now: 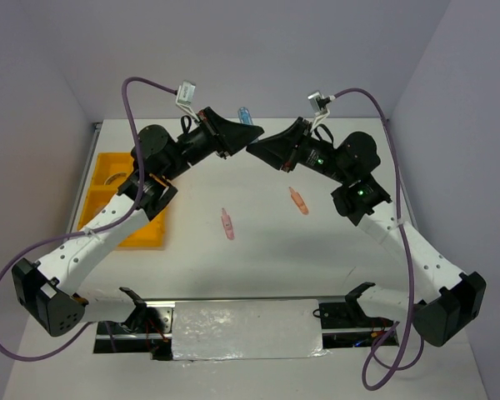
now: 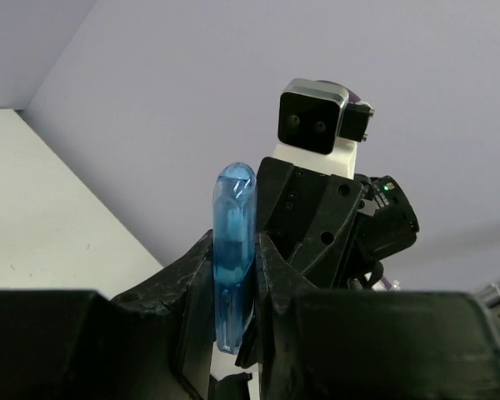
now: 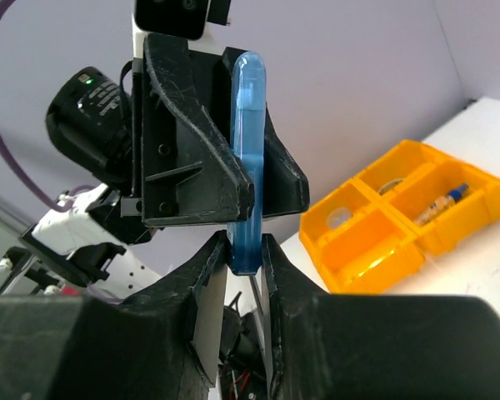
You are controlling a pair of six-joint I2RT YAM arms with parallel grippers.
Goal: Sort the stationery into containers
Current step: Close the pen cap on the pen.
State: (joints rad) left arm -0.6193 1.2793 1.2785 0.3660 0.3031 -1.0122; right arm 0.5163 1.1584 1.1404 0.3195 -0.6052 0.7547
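Note:
A translucent blue clip-like piece is held upright in mid-air over the back middle of the table, between both grippers, which meet tip to tip. My left gripper is shut on the blue piece at its lower half. My right gripper has its fingertips closed on the bottom end of the blue piece. A pink piece and an orange piece lie on the table. The yellow-orange tray sits at the left.
The tray also shows in the right wrist view, holding a bottle with a blue cap in one compartment and a round clear item in another. The left arm lies over part of the tray.

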